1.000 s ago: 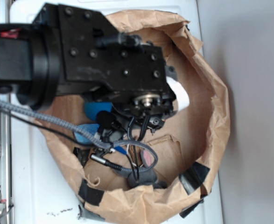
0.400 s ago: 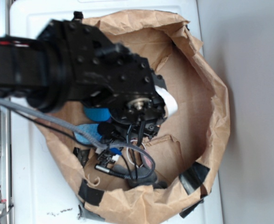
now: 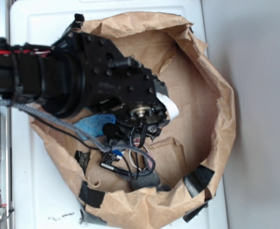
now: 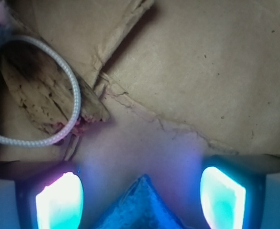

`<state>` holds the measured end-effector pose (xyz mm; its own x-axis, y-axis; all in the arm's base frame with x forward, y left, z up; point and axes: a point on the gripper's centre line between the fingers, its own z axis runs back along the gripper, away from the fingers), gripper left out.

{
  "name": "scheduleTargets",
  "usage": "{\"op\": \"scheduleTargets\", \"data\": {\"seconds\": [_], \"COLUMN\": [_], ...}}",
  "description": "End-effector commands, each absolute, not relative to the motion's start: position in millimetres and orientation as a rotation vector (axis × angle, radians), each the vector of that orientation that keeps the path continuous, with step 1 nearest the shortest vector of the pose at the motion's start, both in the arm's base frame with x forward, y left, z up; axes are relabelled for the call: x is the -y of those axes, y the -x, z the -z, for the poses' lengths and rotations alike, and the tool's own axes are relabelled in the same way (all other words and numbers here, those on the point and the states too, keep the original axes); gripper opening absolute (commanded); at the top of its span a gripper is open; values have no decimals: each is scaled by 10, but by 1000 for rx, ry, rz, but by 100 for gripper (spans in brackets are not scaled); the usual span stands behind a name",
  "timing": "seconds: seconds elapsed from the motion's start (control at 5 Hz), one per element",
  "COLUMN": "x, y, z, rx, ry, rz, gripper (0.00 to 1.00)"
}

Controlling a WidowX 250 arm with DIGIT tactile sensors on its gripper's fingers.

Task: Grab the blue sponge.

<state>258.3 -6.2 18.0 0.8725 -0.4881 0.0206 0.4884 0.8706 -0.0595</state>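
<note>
My gripper (image 4: 140,200): jaws standing wide apart, gripping nothing.
Blue sponge (image 4: 140,205): one corner is poking up between my fingers (image 4: 58,202).
Floor: brown paper bag (image 3: 197,95) is lying beneath me.

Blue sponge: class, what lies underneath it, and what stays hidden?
Brown paper lies under the blue sponge. The arm covers part of the sponge; its corner shows between the open claw.

Crumpled brown paper bag (image 3: 211,119): matt, creased, torn at folds. Flat light-blue sponge cloth (image 4: 140,207): speckled, dimpled, porous. Black arm housing (image 3: 106,81): matt, bolted metal. Braided grey cable (image 3: 54,121): woven cloth sheath. White counter (image 3: 44,200): smooth, slightly glossy.
</note>
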Motion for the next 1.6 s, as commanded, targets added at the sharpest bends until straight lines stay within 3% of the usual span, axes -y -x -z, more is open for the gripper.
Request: {"op": "scheduleTargets", "data": {"seconds": [0.0, 0.2, 0.6, 0.8, 1.2, 1.4], "x": [84, 69, -84, -90, 3, 0], "y": [-2531, -2543, -2576, -2617, -2602, -2519], "z": [-322, -512, -500, -442, -172, -91], "rx": [-40, -27, -28, -38, -102, -79], "ry": [135, 169, 147, 130, 34, -44], "rz": [419, 357, 192, 184, 165, 191], "gripper": [100, 100, 100, 100, 100, 77]}}
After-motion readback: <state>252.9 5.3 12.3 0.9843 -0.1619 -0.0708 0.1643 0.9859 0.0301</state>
